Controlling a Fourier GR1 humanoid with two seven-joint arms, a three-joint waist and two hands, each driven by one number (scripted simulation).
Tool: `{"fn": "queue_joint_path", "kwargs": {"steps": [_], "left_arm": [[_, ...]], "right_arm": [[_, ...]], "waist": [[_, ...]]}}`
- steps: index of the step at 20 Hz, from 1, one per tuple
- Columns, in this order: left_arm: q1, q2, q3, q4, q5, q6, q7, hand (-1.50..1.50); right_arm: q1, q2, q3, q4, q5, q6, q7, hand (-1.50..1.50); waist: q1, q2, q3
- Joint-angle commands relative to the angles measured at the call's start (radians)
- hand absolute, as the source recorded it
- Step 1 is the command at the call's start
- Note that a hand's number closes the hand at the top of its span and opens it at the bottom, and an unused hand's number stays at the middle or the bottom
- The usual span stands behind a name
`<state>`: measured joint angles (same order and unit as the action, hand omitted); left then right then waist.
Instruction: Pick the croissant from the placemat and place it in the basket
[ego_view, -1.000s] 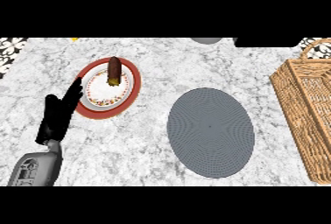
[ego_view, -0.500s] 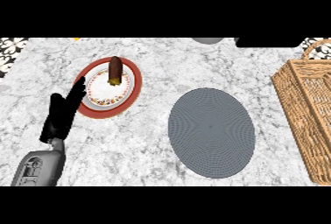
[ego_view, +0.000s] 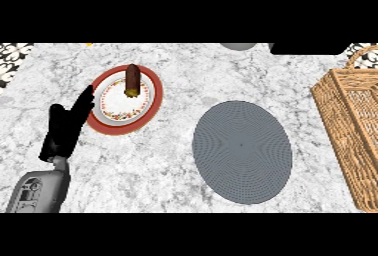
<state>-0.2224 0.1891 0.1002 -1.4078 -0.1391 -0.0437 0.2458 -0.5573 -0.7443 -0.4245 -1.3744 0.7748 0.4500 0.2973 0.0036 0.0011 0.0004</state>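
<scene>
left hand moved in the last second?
Barely. The left hand has stayed open beside the red plate's left rim, fingertips at that rim as before; at most a slight drift.

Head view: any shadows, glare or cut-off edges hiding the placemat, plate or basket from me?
Head view: lighting is even, with no glare and no strong shadows on the grey placemat, which lies bare. The plate shows whole, a brown item resting inside it toward the far side. The basket is cut off by the right edge. The left hand overlaps the plate's near-left rim.
</scene>
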Motion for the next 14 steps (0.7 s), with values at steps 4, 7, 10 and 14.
{"fn": "queue_joint_path", "kwargs": {"steps": [4, 7, 10, 14], "left_arm": [[-0.03, -0.012, 0.0, 0.032, -0.018, 0.021, 0.006, 0.0], [-0.008, 0.03, 0.025, 0.009, 0.011, -0.026, -0.001, 0.0], [0.02, -0.006, 0.007, 0.042, -0.009, -0.002, -0.059, 0.0], [0.008, -0.009, -0.002, 0.016, -0.013, 0.0, -0.023, 0.0]], "right_arm": [[-0.014, 0.076, -0.071, 0.144, -0.072, -0.047, 0.02, 1.5], [-0.026, 0.092, -0.079, 0.205, -0.091, -0.09, -0.008, -1.5], [0.027, 0.098, -0.107, 0.234, -0.108, -0.175, -0.104, -1.5], [0.034, 0.122, -0.165, 0.196, -0.165, -0.251, -0.152, -1.5]], "waist": [[0.0, 0.001, 0.0], [0.004, 0.001, 0.0], [0.001, 0.001, 0.0], [-0.002, -0.001, 0.0]]}}
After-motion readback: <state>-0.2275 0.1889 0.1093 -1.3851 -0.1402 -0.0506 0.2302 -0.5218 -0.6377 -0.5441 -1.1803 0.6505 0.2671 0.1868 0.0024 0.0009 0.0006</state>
